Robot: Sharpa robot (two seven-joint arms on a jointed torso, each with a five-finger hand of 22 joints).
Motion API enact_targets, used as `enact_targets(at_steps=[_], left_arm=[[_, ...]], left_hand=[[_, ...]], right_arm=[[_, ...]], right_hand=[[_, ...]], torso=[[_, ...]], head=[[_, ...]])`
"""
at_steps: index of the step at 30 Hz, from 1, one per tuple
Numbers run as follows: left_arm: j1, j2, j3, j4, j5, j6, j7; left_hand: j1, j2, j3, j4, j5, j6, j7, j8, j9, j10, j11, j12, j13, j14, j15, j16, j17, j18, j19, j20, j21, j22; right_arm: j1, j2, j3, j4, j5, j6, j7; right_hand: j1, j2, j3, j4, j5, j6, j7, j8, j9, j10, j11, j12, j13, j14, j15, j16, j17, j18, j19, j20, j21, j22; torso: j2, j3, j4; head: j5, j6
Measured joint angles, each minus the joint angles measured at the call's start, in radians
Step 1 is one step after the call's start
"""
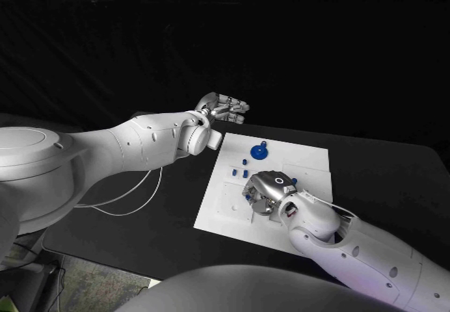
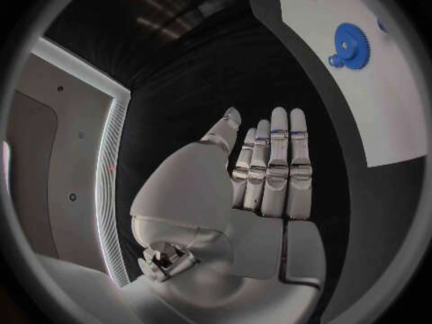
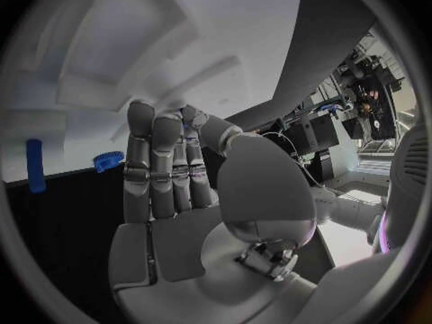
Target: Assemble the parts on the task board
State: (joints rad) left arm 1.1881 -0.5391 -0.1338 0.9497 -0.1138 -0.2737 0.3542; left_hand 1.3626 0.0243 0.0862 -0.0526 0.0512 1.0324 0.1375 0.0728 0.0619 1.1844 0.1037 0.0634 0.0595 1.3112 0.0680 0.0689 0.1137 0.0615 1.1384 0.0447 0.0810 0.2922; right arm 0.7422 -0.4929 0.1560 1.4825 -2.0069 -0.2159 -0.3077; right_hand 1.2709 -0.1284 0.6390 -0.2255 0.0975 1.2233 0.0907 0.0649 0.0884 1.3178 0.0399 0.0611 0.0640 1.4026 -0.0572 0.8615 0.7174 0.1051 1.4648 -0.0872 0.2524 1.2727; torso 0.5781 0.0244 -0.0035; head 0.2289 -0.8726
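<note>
1. Nearest us, our right hand [image 1: 267, 193] sits low over the middle of the task board [image 1: 225, 211]. Its fingers are curled in towards the thumb and close together in the right wrist view, with a speck of blue at the tips; we cannot tell whether it grips a part.
2. We judge the step is seating a part, so we should press straight down, slowly.
3. Just beyond, short blue pegs [image 1: 239, 173] stand upright.
4. Further on, the blue gear [image 1: 259, 152] lies flat near the far edge.
5. Farthest, our left hand [image 1: 223, 108] hovers off the board, fingers straight, holding nothing.
</note>
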Motion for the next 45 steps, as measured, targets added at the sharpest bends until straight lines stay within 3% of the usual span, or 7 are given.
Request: enact_targets(at_steps=[9, 23, 26, 34, 39, 42, 45], left_arm=[[0.000, -0.001, 0.000, 0.000, 0.000, 0.001, -0.003], [0.000, -0.004, 0.000, 0.000, 0.000, 0.006, -0.010], [0.000, -0.005, 0.000, -0.001, 0.000, 0.008, -0.011], [0.000, -0.018, 0.000, 0.002, -0.001, 0.011, -0.014], [0.000, -0.029, 0.000, 0.008, 0.000, 0.011, -0.014], [0.000, -0.032, 0.000, 0.009, 0.001, 0.012, -0.013], [0.000, -0.037, 0.000, 0.010, 0.002, 0.012, -0.013]], left_hand=[[0.000, 0.000, 0.000, 0.000, 0.000, 0.000, 0.000, 0.000, 0.000, 0.000, 0.000, 0.000, 0.000, 0.000, 0.000, 0.000, 0.000, 0.000, 0.000, 0.000, 0.000, -0.002], [0.000, 0.000, -0.007, 0.001, 0.000, 0.000, 0.000, 0.000, 0.001, -0.004, 0.004, 0.000, 0.000, 0.000, 0.000, 0.000, 0.000, 0.000, 0.000, 0.000, 0.000, -0.006], [0.000, 0.000, -0.007, 0.001, 0.000, 0.000, 0.000, 0.000, 0.001, -0.004, 0.004, 0.000, 0.000, 0.000, 0.000, 0.000, 0.000, 0.000, 0.000, 0.000, 0.000, -0.006], [0.000, 0.000, -0.012, 0.001, 0.000, 0.000, 0.000, 0.000, 0.001, -0.004, 0.004, 0.000, 0.000, 0.000, 0.000, 0.000, -0.001, 0.000, 0.000, 0.000, 0.000, -0.011], [0.000, 0.000, -0.012, 0.001, 0.000, 0.000, 0.000, 0.000, 0.001, -0.004, 0.004, 0.000, 0.000, 0.000, 0.000, 0.000, -0.001, 0.000, 0.000, 0.000, 0.000, -0.012], [0.000, 0.000, -0.012, 0.001, 0.000, 0.000, 0.000, 0.000, 0.001, -0.004, 0.004, 0.000, 0.000, 0.000, 0.000, 0.000, -0.001, 0.000, 0.000, 0.000, 0.000, -0.013], [0.000, 0.000, -0.012, 0.001, 0.000, 0.000, 0.000, 0.000, 0.001, -0.004, 0.004, 0.000, 0.000, 0.000, 0.000, 0.000, -0.001, 0.000, 0.000, 0.000, 0.000, -0.013]], right_arm=[[-0.003, -0.004, -0.005, -0.002, 0.015, -0.017, -0.004], [-0.004, -0.037, -0.001, 0.040, 0.045, -0.072, -0.034], [-0.006, -0.054, 0.023, 0.062, 0.056, -0.083, -0.042], [-0.002, -0.121, 0.152, 0.117, 0.097, -0.090, -0.057], [0.002, -0.155, 0.200, 0.115, 0.117, -0.068, -0.065], [0.002, -0.171, 0.215, 0.104, 0.129, -0.038, -0.069], [0.002, -0.187, 0.222, 0.090, 0.141, -0.001, -0.072]], right_hand=[[-0.013, -0.060, 0.028, -0.001, 0.028, -0.086, 0.026, 0.001, -0.024, -0.123, 0.037, 0.000, -0.003, -0.029, 0.029, -0.016, -0.035, 0.036, -0.004, 0.025, -0.026, -0.001], [-0.006, -0.102, -0.018, 0.012, 0.090, -0.128, 0.011, 0.001, -0.025, -0.173, 0.051, 0.000, -0.004, -0.044, 0.036, -0.018, -0.091, 0.052, 0.000, 0.039, -0.064, -0.011], [-0.010, -0.106, -0.023, 0.017, 0.105, -0.128, 0.011, 0.001, -0.025, -0.173, 0.051, 0.000, -0.004, -0.045, 0.037, -0.016, -0.097, 0.054, 0.000, 0.039, -0.067, -0.013], [-0.017, -0.102, -0.035, 0.042, 0.114, -0.119, 0.020, 0.001, -0.025, -0.078, 0.023, 0.004, -0.004, -0.030, 0.023, 0.010, -0.099, 0.057, 0.003, 0.042, -0.071, -0.020], [-0.030, -0.115, -0.077, 0.064, 0.127, -0.119, 0.020, 0.001, -0.025, -0.067, 0.021, 0.004, -0.004, -0.029, 0.021, 0.012, -0.098, 0.049, -0.002, 0.037, -0.078, -0.039], [-0.034, -0.108, -0.227, 0.100, -0.011, -0.136, 0.011, -0.001, -0.025, -0.152, 0.039, 0.004, -0.004, -0.028, 0.031, 0.009, -0.105, 0.042, -0.004, 0.036, -0.098, -0.073], [0.015, -0.085, -0.412, 0.165, -0.047, -0.148, 0.005, -0.001, -0.025, -0.199, 0.046, 0.004, -0.004, -0.025, 0.036, 0.005, -0.109, 0.042, 0.004, 0.043, -0.106, -0.109]], torso=[[0.000, -0.0003, 0.0003], [0.000, 0.0010, 0.0004], [0.000, 0.0010, -0.0006], [-0.001, 0.0005, -0.0027], [-0.001, -0.0001, -0.0036], [-0.001, -0.0001, -0.0038], [-0.001, -0.0001, -0.0039]], head=[[-0.001, 0.000], [0.001, 0.000], [-0.001, 0.000], [-0.016, 0.007], [-0.026, 0.016], [-0.028, 0.019], [-0.033, 0.022]])
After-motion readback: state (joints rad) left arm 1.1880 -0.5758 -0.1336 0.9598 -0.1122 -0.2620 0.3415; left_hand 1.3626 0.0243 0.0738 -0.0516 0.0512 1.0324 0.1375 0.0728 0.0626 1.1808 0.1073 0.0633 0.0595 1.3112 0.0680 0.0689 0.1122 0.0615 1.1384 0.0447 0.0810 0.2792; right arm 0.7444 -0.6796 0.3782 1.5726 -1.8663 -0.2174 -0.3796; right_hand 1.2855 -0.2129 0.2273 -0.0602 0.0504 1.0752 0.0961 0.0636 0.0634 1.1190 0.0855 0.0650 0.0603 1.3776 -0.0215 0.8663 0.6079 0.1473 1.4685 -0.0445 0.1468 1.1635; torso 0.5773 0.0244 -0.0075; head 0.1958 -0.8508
